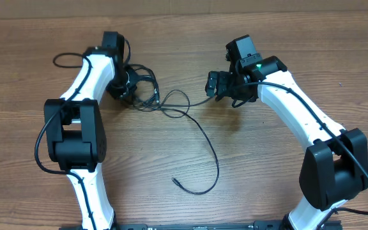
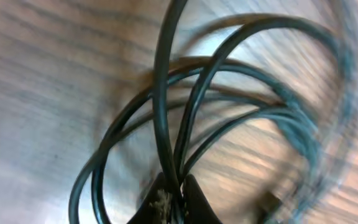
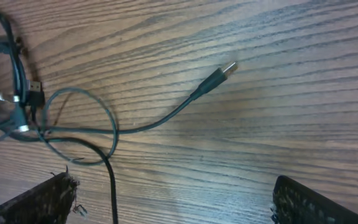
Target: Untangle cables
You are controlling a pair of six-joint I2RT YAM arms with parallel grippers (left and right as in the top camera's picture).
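Cables [image 2: 160, 106] are clamped in left end effector [image 2: 176, 202]; loose plug [image 3: 219, 73] is laid ahead of right end effector [image 3: 179, 199], spread wide, empty.

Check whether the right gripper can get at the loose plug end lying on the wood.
Probably yes. The right gripper is open and the plug lies on bare wood ahead of it, nothing in between; only its own cord trails away.

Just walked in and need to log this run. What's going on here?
Two robot arms are untangling cables on a table. The left claw pinches strands of the bundle. The right claw is open, hovering above a loose plug end trailing from the tangle. Another cord lies stretched toward the arm bases.
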